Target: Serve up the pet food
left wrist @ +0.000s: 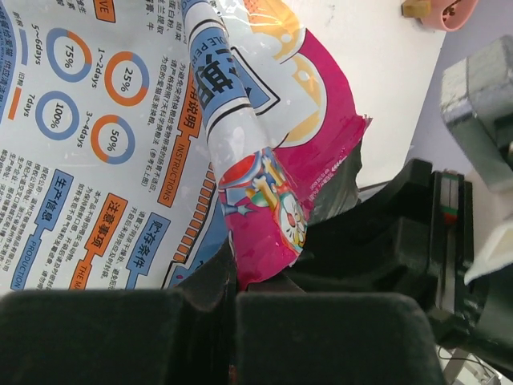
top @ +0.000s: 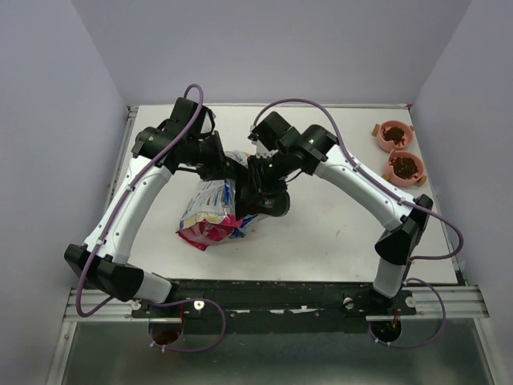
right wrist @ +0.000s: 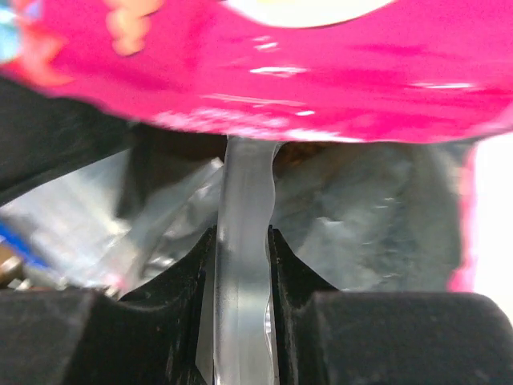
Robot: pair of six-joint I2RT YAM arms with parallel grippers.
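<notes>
The glossy pink-and-blue bag (top: 210, 210) stands left of the table's middle, its open mouth toward both grippers. My left gripper (top: 230, 166) is shut on the bag's pink top edge (left wrist: 264, 249); the left wrist view shows its jaws (left wrist: 232, 282) pinching it. My right gripper (top: 265, 191) is at the bag's mouth, shut on the clear plastic scoop's handle (right wrist: 244, 208), which runs up into the silver-lined opening (right wrist: 361, 224). The scoop's bowl is hidden inside. Dark brown pet food (top: 394, 136) lies in two pink bowls at the far right; the second heap (top: 405, 167) is nearer.
The two pink bowls (top: 380, 131) (top: 389, 170) stand close to the table's right edge, one behind the other. One bowl's rim (left wrist: 449, 12) shows in the left wrist view. The right arm's black wrist (left wrist: 417, 241) is close beside my left gripper.
</notes>
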